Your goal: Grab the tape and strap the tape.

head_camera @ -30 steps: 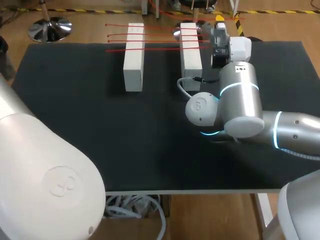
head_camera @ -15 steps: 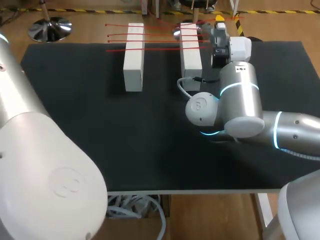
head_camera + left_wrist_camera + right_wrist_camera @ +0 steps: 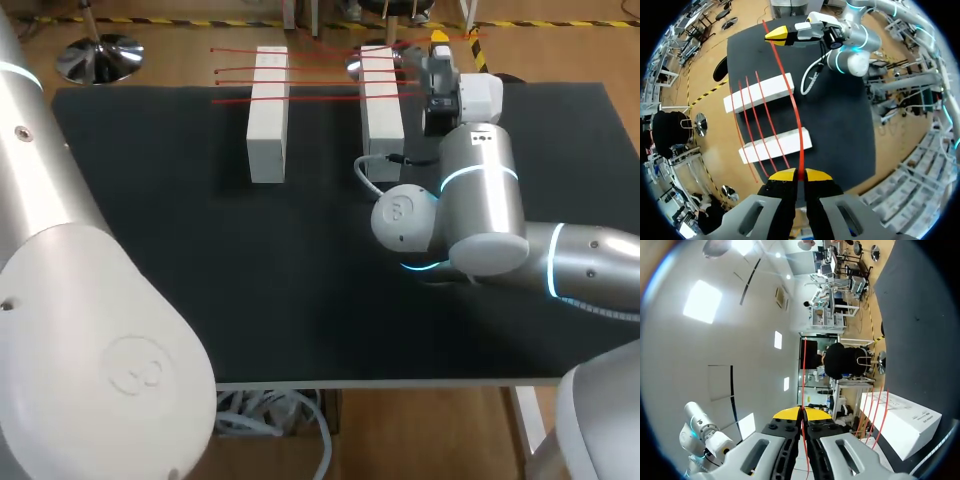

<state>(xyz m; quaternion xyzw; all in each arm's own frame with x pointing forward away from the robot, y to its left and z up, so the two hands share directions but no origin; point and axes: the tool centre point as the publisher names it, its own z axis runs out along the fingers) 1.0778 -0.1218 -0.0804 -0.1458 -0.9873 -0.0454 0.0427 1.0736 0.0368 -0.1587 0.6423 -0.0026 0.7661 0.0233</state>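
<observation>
A red tape [image 3: 796,110] is stretched taut between my two grippers. In the left wrist view my left gripper [image 3: 800,175] is shut on one end. My right gripper [image 3: 777,35] holds the other end past the far white block [image 3: 760,92]. The tape passes over that block and the near white block [image 3: 776,146]. Four more red tapes [image 3: 754,120] lie across both blocks beside it. In the right wrist view my right gripper [image 3: 801,412] is shut on the tape [image 3: 804,370]. In the head view the right gripper [image 3: 440,40] is at the table's far edge beside the right block [image 3: 381,95]; the left gripper is hidden.
The black table mat [image 3: 150,250] is bare in front of the left block [image 3: 267,110]. My right arm's elbow [image 3: 460,210] hangs over the mat right of centre. My left arm's bulk [image 3: 80,330] fills the near left corner.
In the head view my left arm's body has swung up along the left edge. The right arm, the blocks and the tapes have stayed where they were.
</observation>
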